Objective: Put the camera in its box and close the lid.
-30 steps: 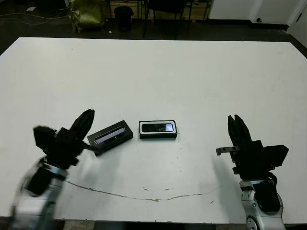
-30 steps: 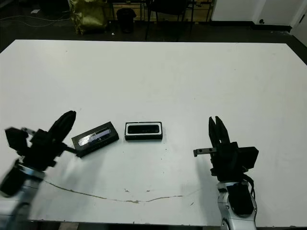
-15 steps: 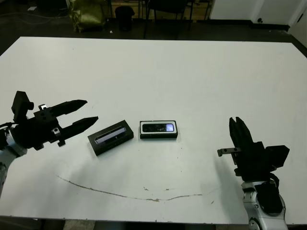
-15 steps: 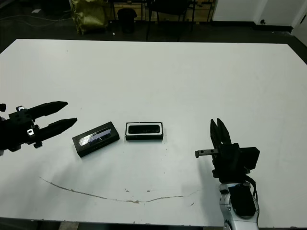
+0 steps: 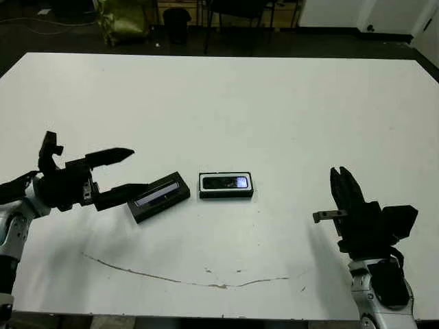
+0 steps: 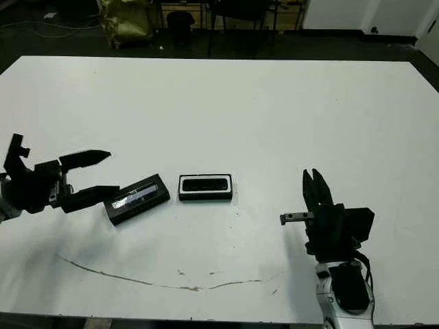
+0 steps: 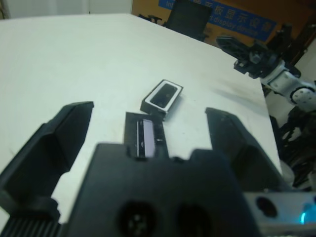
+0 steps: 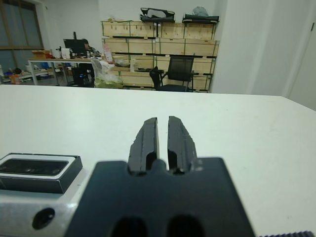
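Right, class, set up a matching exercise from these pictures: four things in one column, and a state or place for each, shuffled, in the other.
Things:
1. left gripper
2. right gripper
3. box
4. lid

States or places:
A. lying askew on the table, glossy strip up
B. fingers shut, away from the items
C. holds the camera
D. fingers spread wide, beside the lid

Pairs: 1-D, 2-B, 3-C, 4-A

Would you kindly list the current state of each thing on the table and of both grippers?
box: open, flat on the table, camera inside.
camera: lying in the box.
lid: off, flat on the table beside the box, glossy strip up.
left gripper: open, fingers in the air beside the lid, holding nothing.
right gripper: shut, empty, away from the box.
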You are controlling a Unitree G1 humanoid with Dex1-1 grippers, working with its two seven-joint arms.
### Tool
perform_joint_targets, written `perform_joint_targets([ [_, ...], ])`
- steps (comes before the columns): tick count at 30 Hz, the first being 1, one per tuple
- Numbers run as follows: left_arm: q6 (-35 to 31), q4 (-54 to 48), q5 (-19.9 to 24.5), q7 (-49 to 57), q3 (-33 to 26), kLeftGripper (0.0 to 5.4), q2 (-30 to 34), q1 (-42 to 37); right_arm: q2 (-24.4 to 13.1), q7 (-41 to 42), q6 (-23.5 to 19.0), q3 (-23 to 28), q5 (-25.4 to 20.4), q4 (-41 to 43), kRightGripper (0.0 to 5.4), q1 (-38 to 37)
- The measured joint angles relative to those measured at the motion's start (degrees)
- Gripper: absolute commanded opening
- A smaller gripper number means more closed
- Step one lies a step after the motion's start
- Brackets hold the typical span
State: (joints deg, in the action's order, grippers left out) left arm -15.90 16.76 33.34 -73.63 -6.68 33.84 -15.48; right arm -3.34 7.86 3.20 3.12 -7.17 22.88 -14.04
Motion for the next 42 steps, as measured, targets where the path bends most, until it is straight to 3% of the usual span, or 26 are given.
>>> perform_joint_targets([
  [2, 0.0, -0.5, 0.0, 0.0, 0.0, 5.38, -0.2, 0.6, 0.0, 1.0, 1.8, 0.1, -0.9, -2.4, 0.0, 0.2],
  [13, -3.7, -2.1, 0.5, 1.7, -0.4, 5.38, -0.7, 4.0, 0.0, 0.5, 1.5, -0.7, 0.0, -2.0, 0.0, 0.1],
  [24, 0.1, -1.8, -1.5, 1.1, 0.1, 5.38, -1.3, 4.4, 0.0, -1.1, -1.3, -1.5, 1.0, 0.9, 0.0, -0.3],
  [28, 3.5, -1.5, -3.5, 1.4, 0.7, 5.38, -1.4, 4.4, 0.0, -1.3, -1.4, -2.1, 1.3, 1.3, 0.0, -0.7],
  [42, 6.3, -1.4, -6.8, 5.5, 2.2, 5.38, -2.6, 5.3, 0.0, -1.1, -1.2, -2.1, 0.5, 1.9, 0.0, -1.3],
])
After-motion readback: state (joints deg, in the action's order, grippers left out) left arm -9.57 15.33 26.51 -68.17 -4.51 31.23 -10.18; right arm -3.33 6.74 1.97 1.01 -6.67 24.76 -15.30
